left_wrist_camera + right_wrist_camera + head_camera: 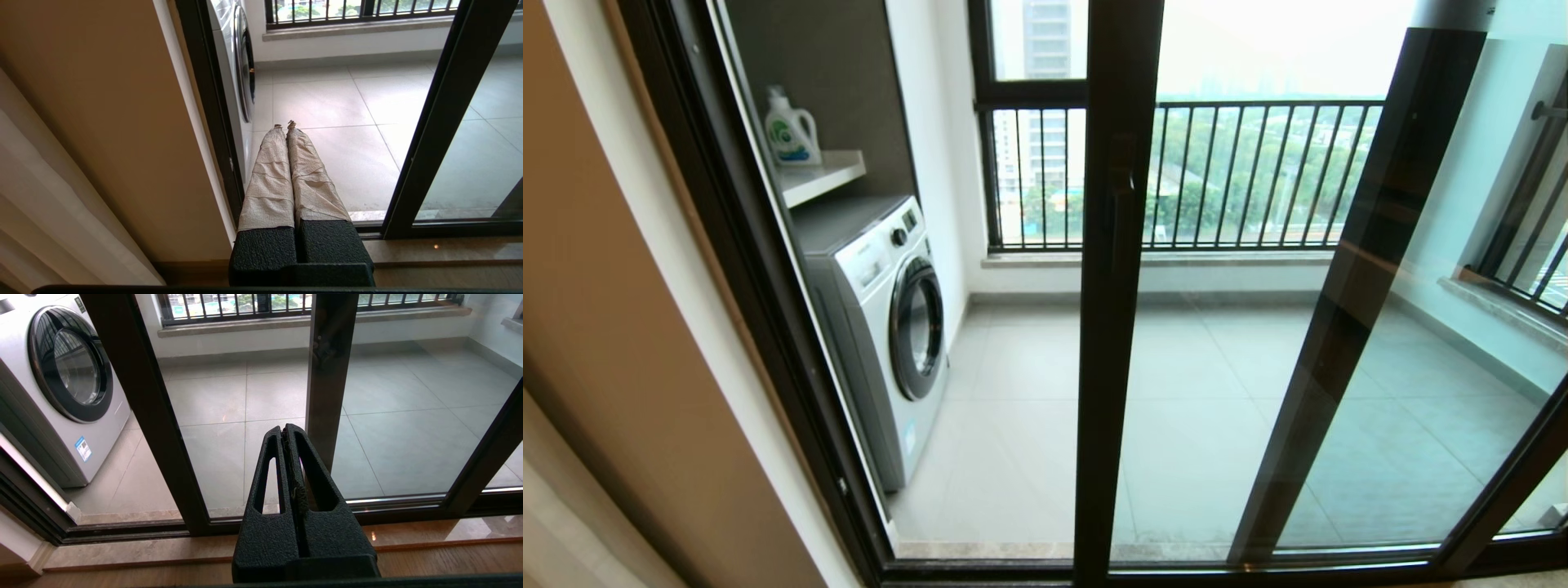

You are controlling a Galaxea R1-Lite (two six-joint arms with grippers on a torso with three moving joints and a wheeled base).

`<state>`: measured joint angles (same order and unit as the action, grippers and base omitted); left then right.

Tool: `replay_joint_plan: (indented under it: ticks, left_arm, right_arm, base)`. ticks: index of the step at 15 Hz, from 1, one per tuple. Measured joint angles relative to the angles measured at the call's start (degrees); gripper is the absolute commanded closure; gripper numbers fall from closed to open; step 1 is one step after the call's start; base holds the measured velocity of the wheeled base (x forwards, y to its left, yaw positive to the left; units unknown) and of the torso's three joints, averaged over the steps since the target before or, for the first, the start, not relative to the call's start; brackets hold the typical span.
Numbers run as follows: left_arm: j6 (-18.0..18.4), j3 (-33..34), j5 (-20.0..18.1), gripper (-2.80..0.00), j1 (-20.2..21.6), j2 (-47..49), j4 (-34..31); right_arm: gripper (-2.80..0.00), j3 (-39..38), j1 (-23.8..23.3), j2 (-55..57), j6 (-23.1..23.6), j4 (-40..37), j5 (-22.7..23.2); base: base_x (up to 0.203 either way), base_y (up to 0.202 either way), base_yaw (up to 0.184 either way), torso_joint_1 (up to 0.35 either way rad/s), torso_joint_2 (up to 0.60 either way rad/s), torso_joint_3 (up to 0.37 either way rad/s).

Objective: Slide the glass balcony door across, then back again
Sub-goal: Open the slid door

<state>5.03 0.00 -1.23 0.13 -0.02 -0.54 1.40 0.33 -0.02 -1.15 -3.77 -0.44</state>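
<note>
Both grippers sit low and near, on the room side of the door track, neither touching anything. Left gripper [284, 124]: its paper-wrapped fingers [269, 171] are pressed together, gripping nothing, and point toward the open gap beside the washing machine [241, 61]. Right gripper [287, 430]: black slotted fingers [269, 473] likewise closed on nothing, aimed at the lower glass. Neither arm appears in the head view.

Glass balcony door [1115, 327]: its dark upright stands near the middle of the opening, with the small handle [1121, 184] on that upright about a third of the way down. Left of this upright the opening is uncovered through to the outer frame [768, 286]; right of it lies glass, overlapping a second dark upright [1364, 278].

Beyond, on the balcony: washing machine at far left, a detergent bottle [789, 131] on the shelf [821, 175] above it, pale tiled floor [1029, 392], and a black-barred railing [1241, 175] at the far side.
</note>
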Motion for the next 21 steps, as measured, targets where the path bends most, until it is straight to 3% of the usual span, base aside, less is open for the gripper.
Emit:
replay_joint_plan:
  ticks: [7, 11, 14, 18, 21]
  left_arm:
    - [0.0, 0.0, 0.0, 0.00, 0.0, 0.0, 0.0]
    - [0.0, 0.0, 0.0, 0.00, 0.0, 0.0, 0.0]
    - [0.0, 0.0, 0.0, 0.00, 0.0, 0.0, 0.0]
    - [0.0, 0.0, 0.0, 0.00, 0.0, 0.0, 0.0]
    - [0.0, 0.0, 0.0, 0.00, 0.0, 0.0, 0.0]
  right_arm:
    - [0.00, 0.0, 0.0, 0.0, 0.4, 0.3, -0.1]
    - [0.00, 8.7, 0.1, 5.1, -1.5, 1.0, 4.3]
    - [0.00, 16.9, 0.5, 20.9, -4.1, 7.6, 8.5]
    - [0.00, 27.6, 3.0, 49.6, -5.9, 22.6, 13.3]
    - [0.00, 39.5, 12.3, 67.3, -6.5, 29.8, 13.5]
  base:
    - [0.000, 0.000, 0.000, 0.000, 0.00, 0.000]
    - [0.000, 0.000, 0.000, 0.000, 0.00, 0.000]
    - [0.000, 0.000, 0.000, 0.000, 0.00, 0.000]
    - [0.000, 0.000, 0.000, 0.000, 0.00, 0.000]
    - [0.000, 0.000, 0.000, 0.000, 0.00, 0.000]
